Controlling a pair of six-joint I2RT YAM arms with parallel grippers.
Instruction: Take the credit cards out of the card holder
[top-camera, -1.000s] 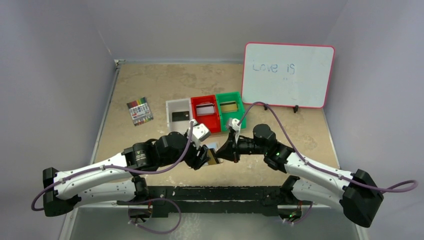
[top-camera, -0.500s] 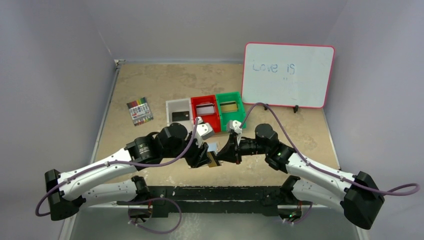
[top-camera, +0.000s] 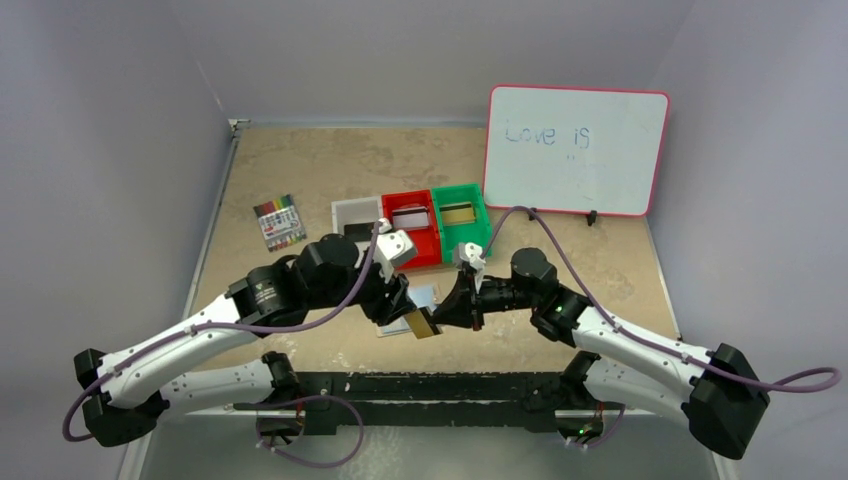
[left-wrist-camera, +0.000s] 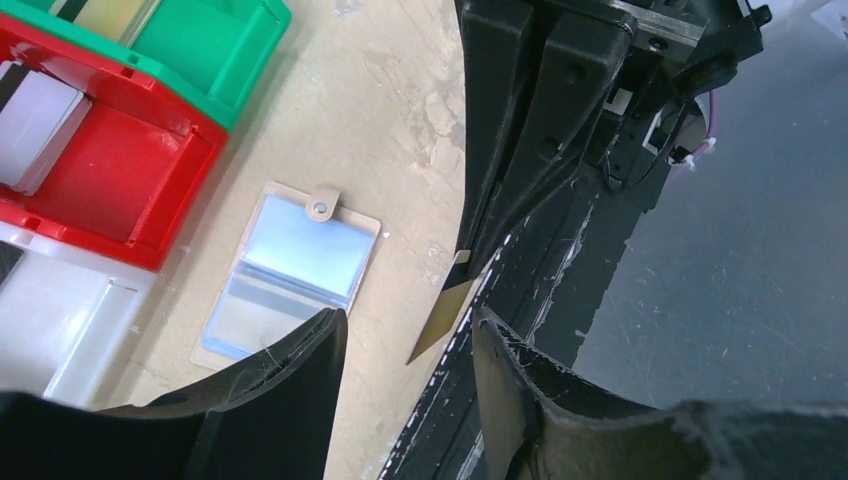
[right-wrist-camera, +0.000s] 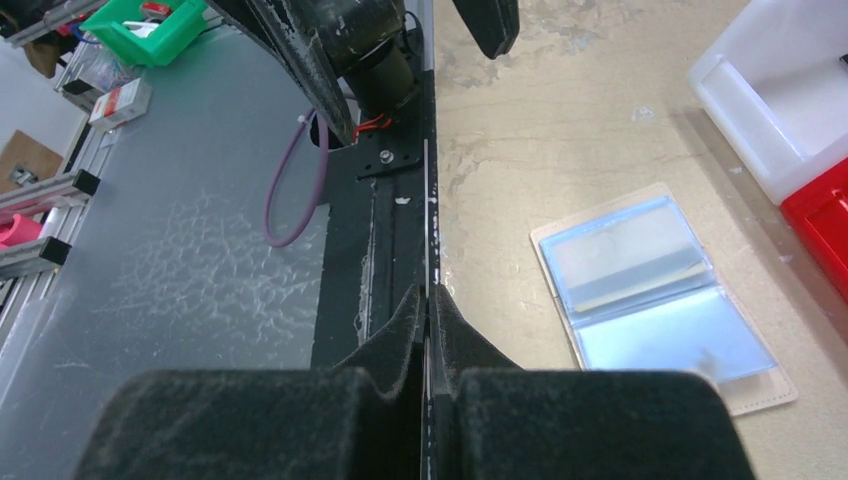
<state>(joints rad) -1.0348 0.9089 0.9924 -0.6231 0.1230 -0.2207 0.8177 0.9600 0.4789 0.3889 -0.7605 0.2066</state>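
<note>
Right end effector (top-camera: 438, 318) is clenched on a tan card (top-camera: 421, 326) near the front edge of the surface (top-camera: 300, 170). In the top view the card sticks out of its fingertips toward the left arm. Left end effector (top-camera: 397, 308) hangs just beside it and covers much of the open card holder (top-camera: 427, 294), which lies flat in front of the red bin (top-camera: 408, 197). Only pale patches of the holder show here.

In the left wrist view, the left fingers (left-wrist-camera: 290, 390) stand apart, released, with nothing gripped. The tan card tilts steeply, its long axis running from the right fingertips down to the lower left. Its low corner hangs in the gap without touching either finger. The card holder lies spread open, pale blue inside up, apart from the card. Its snap tab points away from the white bin (left-wrist-camera: 50, 310). A silver-grey card (left-wrist-camera: 30, 125) in the red bin is cut off by the frame, as is the green bin (left-wrist-camera: 230, 50).

In the right wrist view, the tan card is edge-on, a thin line between pressed fingers, its face hidden. The open holder lies to the right.
</note>
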